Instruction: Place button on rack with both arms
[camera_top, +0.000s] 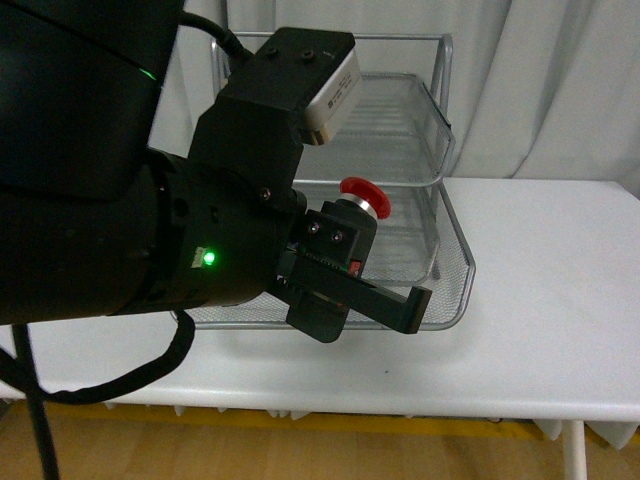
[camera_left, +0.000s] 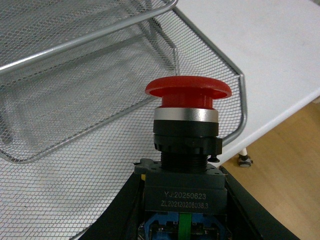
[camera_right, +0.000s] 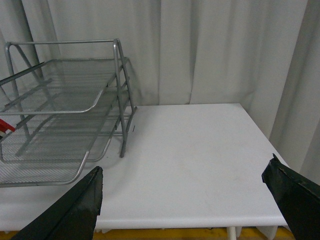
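My left gripper (camera_top: 372, 262) is shut on the button (camera_top: 348, 232), gripping its dark boxy body with the red mushroom cap (camera_top: 365, 193) pointing up. It hangs over the front of the lowest tier of the silver wire-mesh rack (camera_top: 455, 298). In the left wrist view the button (camera_left: 186, 125) fills the middle, both black fingers (camera_left: 117, 212) press its body, and the rack's mesh (camera_left: 75, 100) lies behind. In the right wrist view my right gripper (camera_right: 182, 200) stands open over bare table, off to the side of the rack (camera_right: 60, 100). A sliver of the red cap (camera_right: 5, 125) shows at the picture's edge.
The rack stands on a white table (camera_top: 560, 300) whose front edge runs close below my left gripper. A pale curtain (camera_right: 210, 50) hangs behind the table. Bare tabletop (camera_right: 200, 150) stretches beside the rack. Wooden floor (camera_left: 285, 165) shows past the table's edge.
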